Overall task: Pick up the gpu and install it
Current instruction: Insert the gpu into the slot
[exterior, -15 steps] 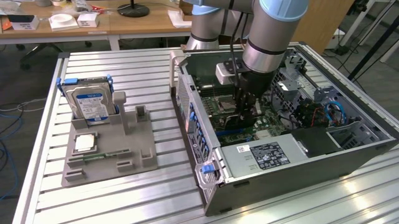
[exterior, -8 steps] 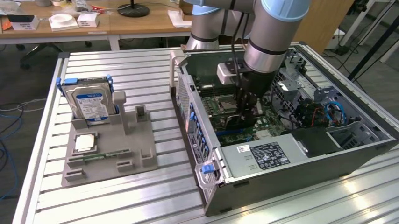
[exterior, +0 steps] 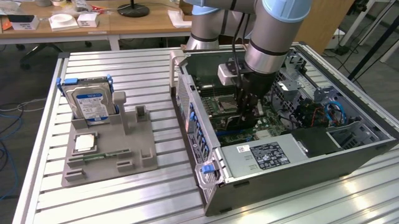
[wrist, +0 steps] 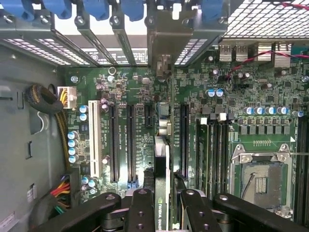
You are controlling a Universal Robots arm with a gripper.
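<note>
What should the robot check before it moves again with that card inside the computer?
1. Card held: ok. The hand is shut on the gpu, seen edge-on in the wrist view.
2. Card over the motherboard: ok, between the long black slots.
3. Bracket at the case's rear openings: ok.
4. Card fully seated in a slot: cannot tell.
5. Yellow cables clear of the card: ok, off to the side.
6. Hard drive still in its stand outside the case: ok.

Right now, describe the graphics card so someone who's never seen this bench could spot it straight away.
Look inside the open computer case, down on the green motherboard. The gpu stands on edge there, pinched by the tool among the long black slots. Unlike the bare slots beside it, it carries a silver bracket reaching the case's rear openings.
</note>
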